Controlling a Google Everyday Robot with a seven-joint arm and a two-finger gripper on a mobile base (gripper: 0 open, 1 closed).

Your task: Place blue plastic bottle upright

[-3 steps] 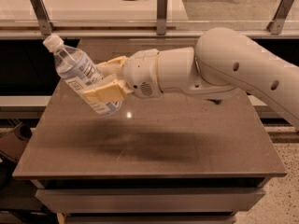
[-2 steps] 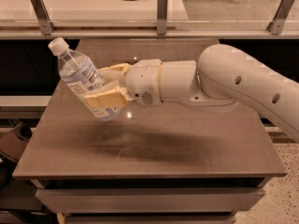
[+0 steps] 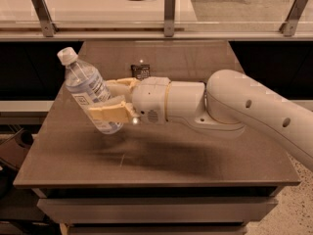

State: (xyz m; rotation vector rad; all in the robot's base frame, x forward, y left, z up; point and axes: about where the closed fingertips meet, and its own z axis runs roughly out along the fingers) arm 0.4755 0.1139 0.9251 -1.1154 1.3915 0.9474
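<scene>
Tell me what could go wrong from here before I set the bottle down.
1. The blue plastic bottle is tilted in the claw, cap up and to the left. If released at this angle, it would likely tip over rather than stand.
2. It hangs over the table close to the left edge, so a toppled bottle could roll off.
3. The claw grips the lower body, so the top may swing as it is righted.

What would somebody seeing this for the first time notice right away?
The big white arm reaches in from the right over the brown table. Its gripper is shut on the blue plastic bottle, held tilted above the table's left side, cap up and to the left. A small dark packet lies on the table behind it.
</scene>
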